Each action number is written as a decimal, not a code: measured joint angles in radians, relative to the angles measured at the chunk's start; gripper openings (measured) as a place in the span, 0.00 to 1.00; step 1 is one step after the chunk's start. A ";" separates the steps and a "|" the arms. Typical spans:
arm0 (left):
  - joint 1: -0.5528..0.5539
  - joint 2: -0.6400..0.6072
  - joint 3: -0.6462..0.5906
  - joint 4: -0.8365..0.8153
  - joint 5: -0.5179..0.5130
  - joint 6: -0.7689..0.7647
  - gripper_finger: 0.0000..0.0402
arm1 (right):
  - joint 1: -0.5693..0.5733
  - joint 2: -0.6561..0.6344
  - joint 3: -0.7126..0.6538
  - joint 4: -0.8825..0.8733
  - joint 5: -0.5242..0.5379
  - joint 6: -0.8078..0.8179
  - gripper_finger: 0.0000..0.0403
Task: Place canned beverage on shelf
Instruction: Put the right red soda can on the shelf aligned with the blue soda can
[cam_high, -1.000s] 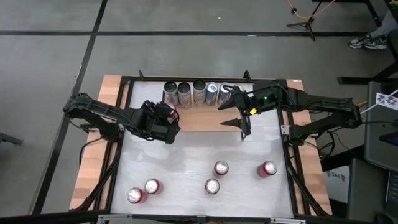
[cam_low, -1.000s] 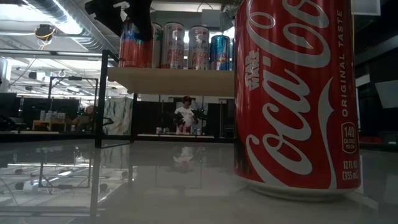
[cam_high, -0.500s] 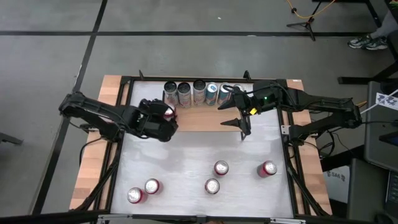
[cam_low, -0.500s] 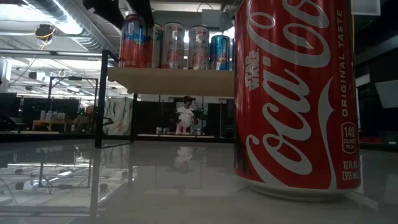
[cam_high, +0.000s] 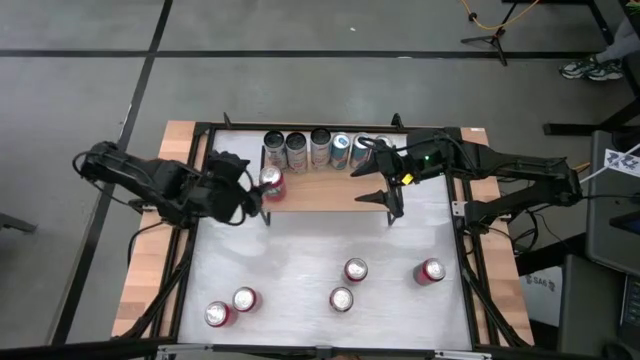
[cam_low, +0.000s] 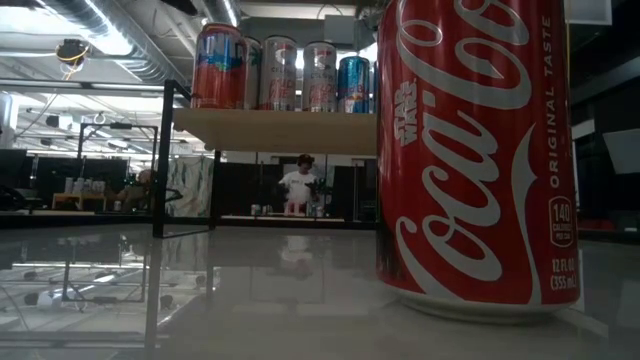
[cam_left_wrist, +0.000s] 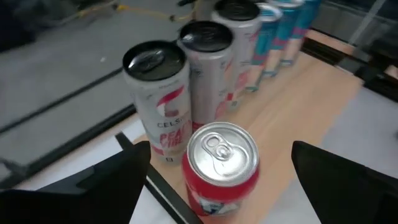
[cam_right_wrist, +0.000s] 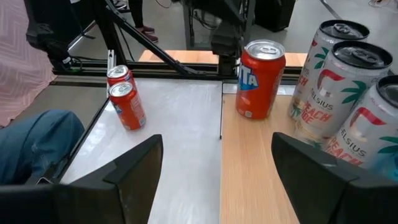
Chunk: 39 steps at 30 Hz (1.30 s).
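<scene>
Left pincer (cam_high: 247, 192) gapes wide, empty, beside red can (cam_high: 271, 183).

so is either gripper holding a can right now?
No. Left gripper is open, clear of the red can on the shelf; right gripper is open, empty.

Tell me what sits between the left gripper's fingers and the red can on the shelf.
Nothing. In the left wrist view, the left gripper stands open just short of the red can on the shelf, with only bare plank and frame edge between.

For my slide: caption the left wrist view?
Open left hand in front of red soda can standing on light wood shelf.
</scene>
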 joint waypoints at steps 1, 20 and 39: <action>-0.016 -0.010 0.000 0.000 -0.001 0.025 0.95 | 0.006 0.000 0.000 -0.004 -0.001 0.000 0.72; -0.421 0.088 0.000 0.072 -0.074 0.090 0.95 | 0.395 -0.003 0.000 -0.133 0.129 0.287 0.72; -0.443 0.288 0.000 0.178 -0.083 0.090 0.95 | 0.758 -0.002 0.000 -0.681 0.378 0.926 0.72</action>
